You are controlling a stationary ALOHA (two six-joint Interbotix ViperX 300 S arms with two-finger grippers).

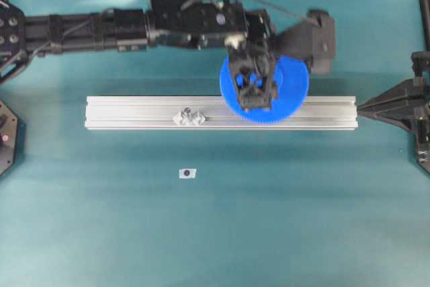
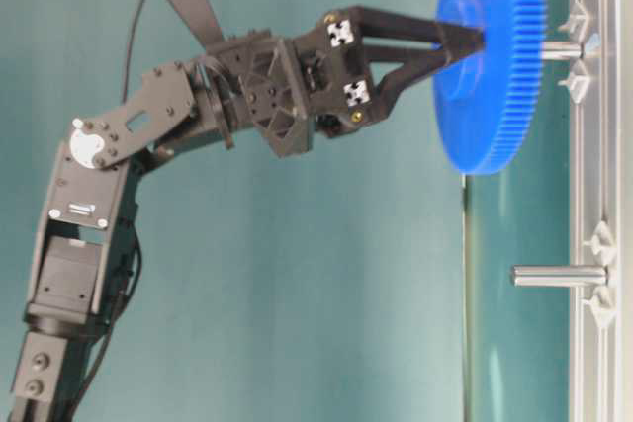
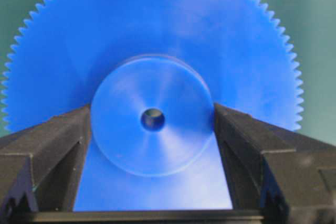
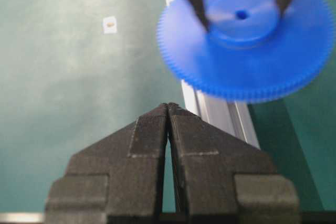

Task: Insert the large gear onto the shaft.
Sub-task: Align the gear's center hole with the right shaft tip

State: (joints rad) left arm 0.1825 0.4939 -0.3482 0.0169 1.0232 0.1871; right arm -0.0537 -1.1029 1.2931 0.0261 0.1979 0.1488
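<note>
While the left pincer (image 1: pixel 254 92) reaches in from the 9 o'clock side of the overhead view, it grasps the gear (image 1: pixel 290 92) by the raised hub, one finger (image 3: pixel 50 145) pressed at 9 o'clock of the hub and the other at 3 o'clock in the left wrist view. The gear hangs flat above the rail (image 1: pixel 134 112), overlapping the rail's right half and jutting past its far edge. In the table-level view the gear (image 2: pixel 490 76) stands edge-on just off the rail (image 2: pixel 598 343), and a peg (image 2: pixel 559 49) between two clear mounts lines up with its hub; the peg's tip lies hidden behind the disc, so I cannot tell whether it has entered the hole. A second peg (image 2: pixel 559 276) stands bare toward 6 o'clock. A small white tag (image 1: pixel 187 173) lies on the teal table (image 1: pixel 101 233). At the right edge, the right pincer (image 4: pixel 168 109) is clenched, empty, its fingers meeting well apart from the gear (image 4: pixel 262 72).
</note>
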